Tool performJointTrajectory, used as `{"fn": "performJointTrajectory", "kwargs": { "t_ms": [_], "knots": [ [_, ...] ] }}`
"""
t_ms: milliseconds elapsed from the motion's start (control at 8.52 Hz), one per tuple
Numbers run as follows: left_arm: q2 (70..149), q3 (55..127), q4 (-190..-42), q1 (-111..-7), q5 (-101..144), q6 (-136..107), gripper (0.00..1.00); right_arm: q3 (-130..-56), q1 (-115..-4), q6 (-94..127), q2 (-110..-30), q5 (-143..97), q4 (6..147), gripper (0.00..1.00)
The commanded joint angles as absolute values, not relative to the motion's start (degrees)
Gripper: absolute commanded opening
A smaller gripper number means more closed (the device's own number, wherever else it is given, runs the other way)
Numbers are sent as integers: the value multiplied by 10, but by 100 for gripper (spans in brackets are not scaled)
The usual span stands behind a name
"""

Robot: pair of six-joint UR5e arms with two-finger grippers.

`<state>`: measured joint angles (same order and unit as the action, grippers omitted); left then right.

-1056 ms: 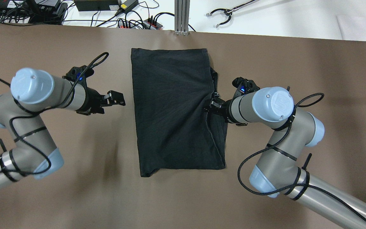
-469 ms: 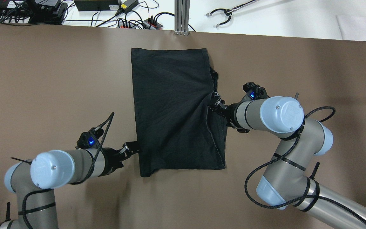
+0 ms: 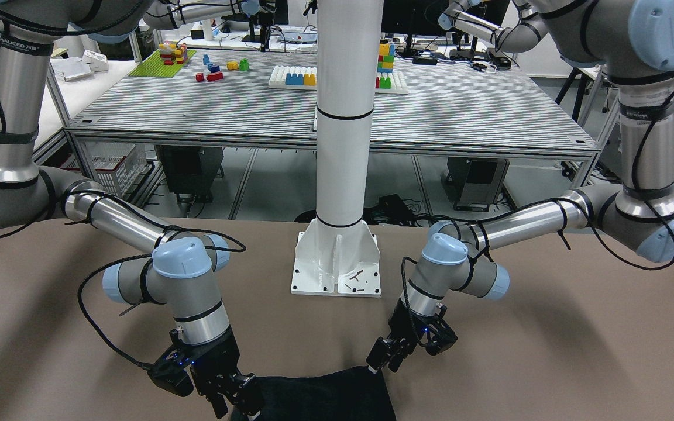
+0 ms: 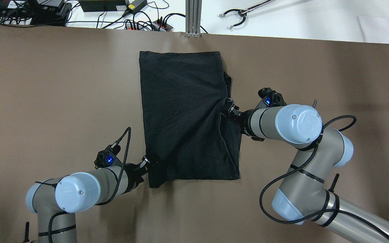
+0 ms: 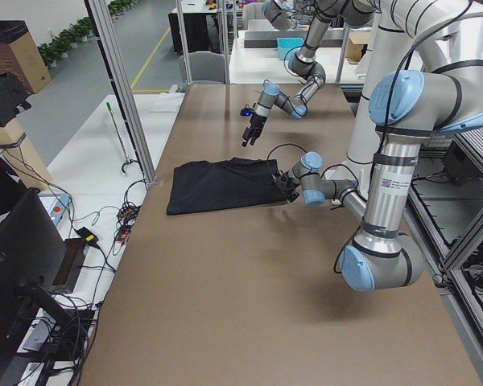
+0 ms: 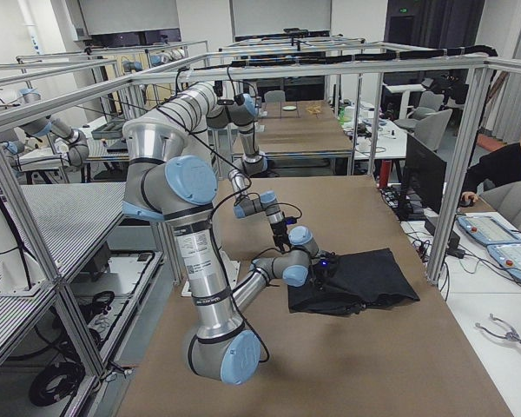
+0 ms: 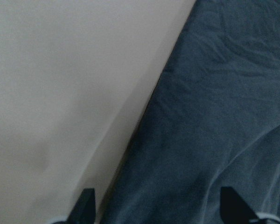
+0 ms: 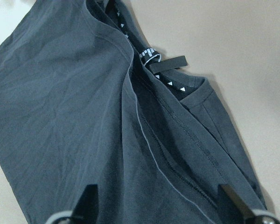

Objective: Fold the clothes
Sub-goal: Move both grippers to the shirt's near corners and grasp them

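Black clothes [image 4: 184, 114] — folded, flat on table; apparently shirt — neck label showing.

Front-facing view: black cloth [image 3: 325, 397] cut off by the bottom edge, only a strip showing. Left wrist view soft; left gripper [image 7: 161, 207] clipped at the bottom edge. Side views: jaws too small to judge.

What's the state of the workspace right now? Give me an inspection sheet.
Surface: brown table, no spills seen.
Job's things: black clothes lying flat, partly folded, collar layers showing at the right edge.
Clutter: nothing seen on the table.
Grippers: left gripper open, fingers either side of the clothes' near left edge; right gripper open at the right edge.
Cables: black cable looped off the right arm; power leads beyond the far edge.
Surroundings: white pillar, grabber tool on the white bench, seated person.
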<state>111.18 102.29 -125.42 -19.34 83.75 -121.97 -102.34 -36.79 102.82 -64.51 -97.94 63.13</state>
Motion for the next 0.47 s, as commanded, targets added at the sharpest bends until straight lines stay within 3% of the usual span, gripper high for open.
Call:
{"fn": "performJointTrajectory", "kwargs": {
  "t_ms": [0,352],
  "knots": [
    [1128,1002,-1253,-192,825,-1240,94,-1025,-367,1028,-645,-978,631,91],
    [1148,977,-1254,-191,817,-1240,94,-1025,-367,1028,-646,-978,631,91]
  ]
}}
